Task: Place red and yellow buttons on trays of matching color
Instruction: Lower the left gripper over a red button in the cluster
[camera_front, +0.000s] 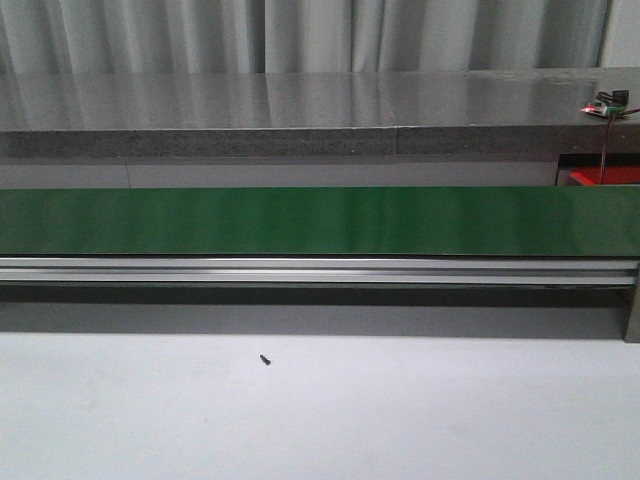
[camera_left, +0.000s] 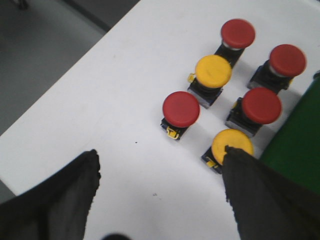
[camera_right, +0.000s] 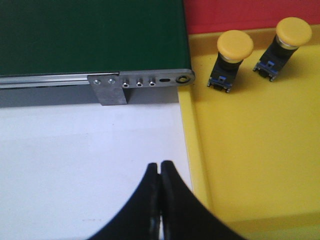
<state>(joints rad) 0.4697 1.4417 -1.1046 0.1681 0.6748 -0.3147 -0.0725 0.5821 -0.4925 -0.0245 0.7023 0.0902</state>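
While the green conveyor belt (camera_front: 300, 220) ran across the front view with neither arm in sight, a tiny dark screw (camera_front: 266, 359) lay on the white table (camera_front: 320, 420) at about six o'clock from the belt's middle, and a sliver of red tray (camera_front: 603, 177) showed at the belt's three o'clock end.

In the left wrist view, the left gripper (camera_left: 159, 192) hung with fingers spread wide over the table (camera_left: 120, 85), holding nothing. Six buttons stood grouped beside the belt's edge: four red buttons (camera_left: 181, 109) and two yellow buttons (camera_left: 213, 71), the nearer yellow one (camera_left: 231, 144) just beside one finger (camera_left: 265, 200).

In the right wrist view, the right gripper (camera_right: 160, 172) had its fingers pressed together, empty, at the yellow tray's (camera_right: 250, 165) rim. Two yellow-capped buttons (camera_right: 234, 44) stood inside that tray, the red tray (camera_right: 240, 14) lying beyond.
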